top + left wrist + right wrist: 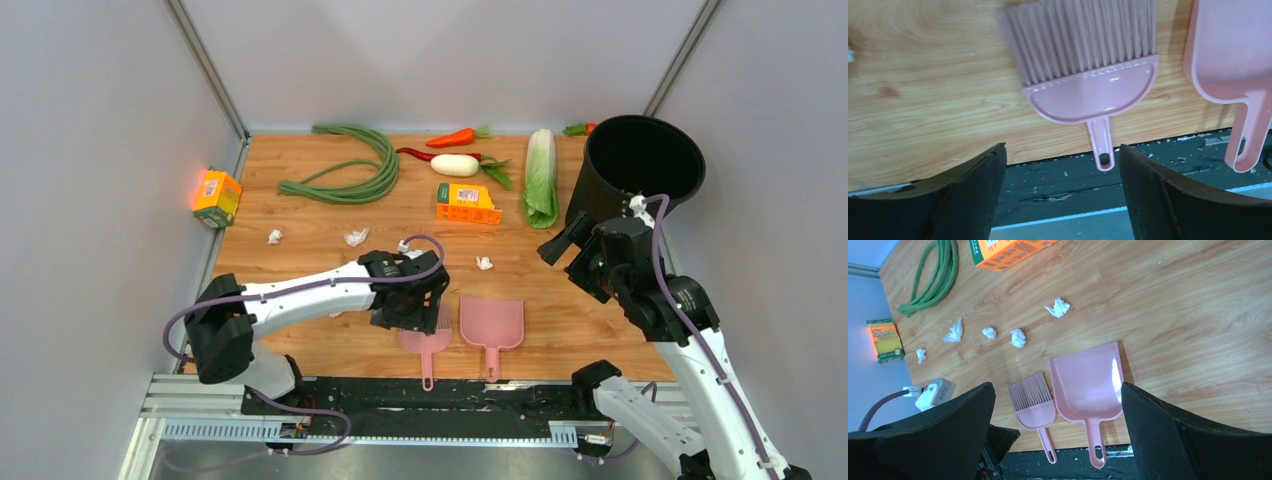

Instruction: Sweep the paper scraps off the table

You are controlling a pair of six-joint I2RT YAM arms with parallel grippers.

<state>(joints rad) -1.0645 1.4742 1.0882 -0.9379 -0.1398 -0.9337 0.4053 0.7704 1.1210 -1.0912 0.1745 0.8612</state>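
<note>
Several small white paper scraps lie on the wood table (580, 335): one at the left (274, 236), one beside it (356, 237), one mid-table (484, 263). The right wrist view shows them in a loose row (1018, 338). A pink brush (427, 348) and a pink dustpan (492, 322) lie side by side at the near edge, handles over the edge. My left gripper (412, 305) is open and empty, just above the brush (1088, 80), with the handle between its jaws (1060, 150). My right gripper (562, 240) is open and empty, raised at the right (1055, 387).
A black bucket (645, 160) stands at the back right. Long beans (345, 170), a white radish (455, 165), a red chili (450, 138), a cabbage (540, 175) and an orange box (467, 203) lie at the back. An orange packet (216, 196) sits off the left edge.
</note>
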